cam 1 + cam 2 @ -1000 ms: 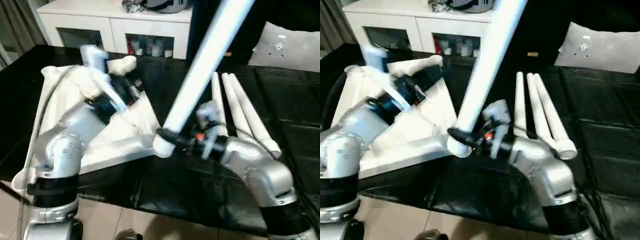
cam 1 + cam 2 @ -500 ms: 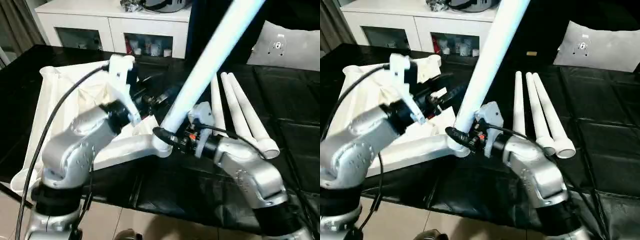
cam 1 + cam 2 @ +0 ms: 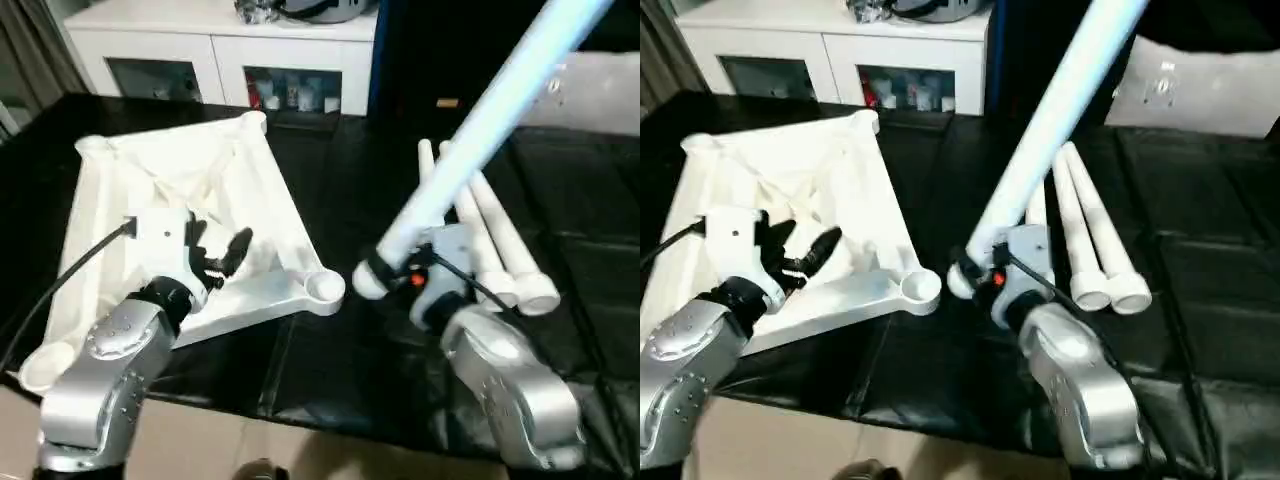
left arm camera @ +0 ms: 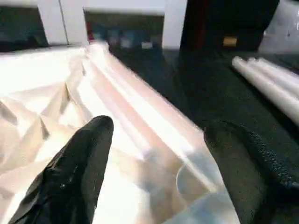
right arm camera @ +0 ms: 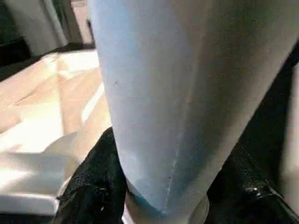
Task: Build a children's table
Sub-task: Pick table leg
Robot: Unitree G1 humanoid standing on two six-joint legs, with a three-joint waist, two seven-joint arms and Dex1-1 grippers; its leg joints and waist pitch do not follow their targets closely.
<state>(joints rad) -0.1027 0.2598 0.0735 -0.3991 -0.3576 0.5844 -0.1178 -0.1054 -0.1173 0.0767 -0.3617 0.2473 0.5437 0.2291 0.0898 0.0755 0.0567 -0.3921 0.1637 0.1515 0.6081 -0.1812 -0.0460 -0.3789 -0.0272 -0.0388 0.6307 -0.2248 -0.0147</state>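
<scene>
The children's table top (image 3: 180, 170) lies upside down at the left, ribbed underside up, with a round corner socket (image 3: 323, 288) at its near right corner. My left gripper (image 3: 222, 250) hovers open over the top's near part, its black fingers (image 4: 79, 172) spread with nothing between them. My right gripper (image 3: 383, 268) is shut on a long white leg (image 3: 480, 130) near its lower end. The leg tilts up to the far right, and its foot hangs just right of the socket, apart from it. Black fingers (image 5: 93, 186) press both sides of that tube (image 5: 163, 93).
Three more white legs (image 3: 480, 220) lie side by side on the black-covered work table (image 3: 330, 370), right of the held one. A white cabinet (image 3: 230, 60) stands behind the table, and a flat white panel (image 3: 1200, 90) rests at the far right.
My left arm has pulled back from across the top toward its near edge. The right gripper has carried the leg's foot from the corner socket to its right, and the leg leans further right.
</scene>
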